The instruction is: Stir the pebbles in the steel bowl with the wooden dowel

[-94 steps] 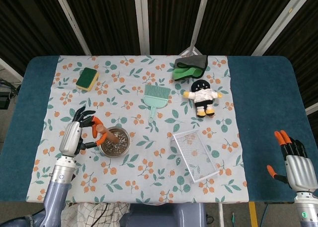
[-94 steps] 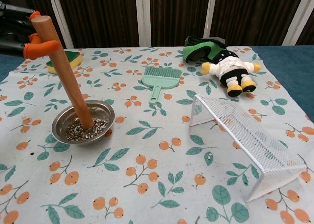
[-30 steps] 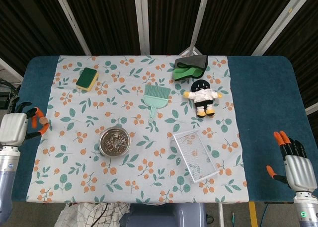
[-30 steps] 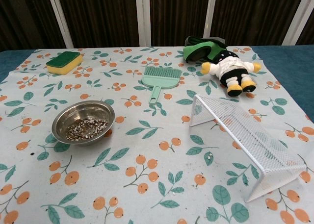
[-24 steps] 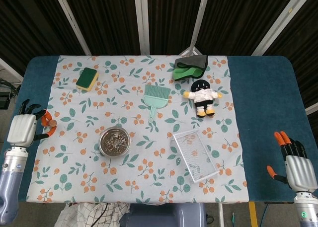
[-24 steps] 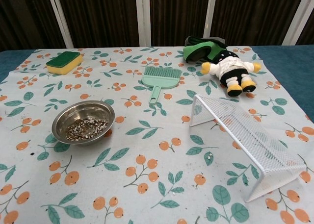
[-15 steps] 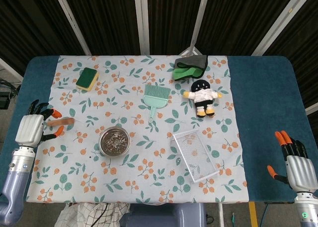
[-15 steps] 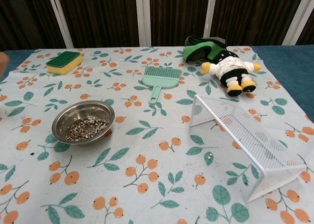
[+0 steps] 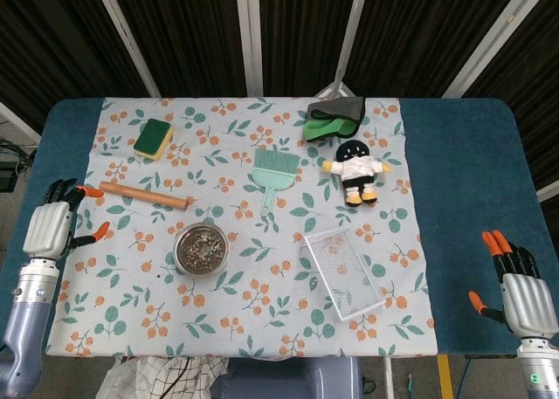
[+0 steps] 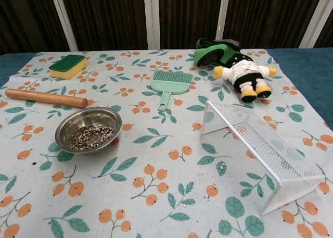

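The wooden dowel (image 9: 144, 196) (image 10: 46, 98) lies flat on the floral cloth, just beyond and left of the steel bowl (image 9: 201, 249) (image 10: 89, 128), which holds small pebbles (image 10: 92, 136). My left hand (image 9: 51, 227) hovers at the table's left edge, fingers spread, holding nothing, a short gap from the dowel's left end. Far off at the table's front right corner, my right hand (image 9: 519, 292) hovers with fingers apart and empty. Neither hand shows in the chest view.
A green-yellow sponge (image 9: 154, 138) lies at the back left. A green hand brush (image 9: 273, 174), a folded green cloth (image 9: 334, 117) and a plush doll (image 9: 356, 168) sit behind. A white wire rack (image 9: 343, 271) lies to the right of the bowl.
The dowel, earlier upright in the bowl in my left hand, was carried left and now lies on the cloth. My left hand has let go of it. The right hand stayed still.
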You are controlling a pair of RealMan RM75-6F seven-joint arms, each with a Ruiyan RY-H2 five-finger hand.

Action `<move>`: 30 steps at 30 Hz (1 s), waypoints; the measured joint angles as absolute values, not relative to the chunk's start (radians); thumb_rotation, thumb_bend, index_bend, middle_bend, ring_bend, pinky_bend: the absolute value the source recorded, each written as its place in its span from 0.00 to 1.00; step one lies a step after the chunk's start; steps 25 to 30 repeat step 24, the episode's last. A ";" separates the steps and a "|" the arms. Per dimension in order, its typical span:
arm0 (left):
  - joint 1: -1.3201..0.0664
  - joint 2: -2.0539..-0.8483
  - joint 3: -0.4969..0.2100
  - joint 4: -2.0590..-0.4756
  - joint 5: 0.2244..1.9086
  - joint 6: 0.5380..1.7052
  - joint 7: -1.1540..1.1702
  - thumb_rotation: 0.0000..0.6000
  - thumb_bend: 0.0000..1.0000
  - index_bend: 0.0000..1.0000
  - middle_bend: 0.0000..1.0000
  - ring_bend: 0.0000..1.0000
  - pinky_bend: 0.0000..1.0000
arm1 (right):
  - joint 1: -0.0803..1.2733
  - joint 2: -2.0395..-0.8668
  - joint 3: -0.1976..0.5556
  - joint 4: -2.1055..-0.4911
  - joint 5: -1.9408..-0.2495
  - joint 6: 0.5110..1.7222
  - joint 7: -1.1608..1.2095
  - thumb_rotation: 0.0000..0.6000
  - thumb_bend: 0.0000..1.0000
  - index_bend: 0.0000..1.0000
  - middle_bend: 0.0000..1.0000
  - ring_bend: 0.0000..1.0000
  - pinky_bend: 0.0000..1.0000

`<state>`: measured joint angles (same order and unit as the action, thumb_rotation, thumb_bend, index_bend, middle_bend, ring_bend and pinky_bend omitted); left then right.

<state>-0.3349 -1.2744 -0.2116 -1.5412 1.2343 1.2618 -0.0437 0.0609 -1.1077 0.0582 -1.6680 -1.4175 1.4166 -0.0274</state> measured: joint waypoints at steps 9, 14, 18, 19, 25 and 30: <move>-0.265 -1.190 -0.156 -1.653 1.333 1.353 -0.031 1.00 0.18 0.07 0.04 0.00 0.00 | 0.058 -1.108 0.059 -1.655 -1.428 1.434 -0.035 1.00 0.31 0.00 0.00 0.00 0.00; -0.204 -1.146 -0.063 -1.681 1.419 1.414 0.129 1.00 0.18 0.00 0.00 0.00 0.00 | 0.054 -1.119 0.064 -1.638 -1.456 1.471 -0.042 1.00 0.31 0.00 0.00 0.00 0.00; -0.139 -1.135 0.004 -1.683 1.505 1.500 0.243 1.00 0.18 0.00 0.00 0.00 0.00 | 0.052 -1.136 0.071 -1.616 -1.485 1.508 -0.046 1.00 0.31 0.00 0.00 0.00 0.00; -0.126 -1.134 0.012 -1.682 1.516 1.515 0.249 1.00 0.18 0.00 0.00 0.00 0.00 | 0.053 -1.141 0.072 -1.610 -1.491 1.515 -0.048 1.00 0.31 0.00 0.00 0.00 0.00; -0.089 -1.132 0.033 -1.673 1.527 1.553 0.206 1.00 0.18 0.00 0.00 0.00 0.00 | 0.055 -1.162 0.080 -1.592 -1.507 1.531 -0.044 1.00 0.31 0.00 0.00 0.00 0.00; -0.089 -1.132 0.033 -1.673 1.527 1.553 0.206 1.00 0.18 0.00 0.00 0.00 0.00 | 0.055 -1.162 0.080 -1.592 -1.507 1.531 -0.044 1.00 0.31 0.00 0.00 0.00 0.00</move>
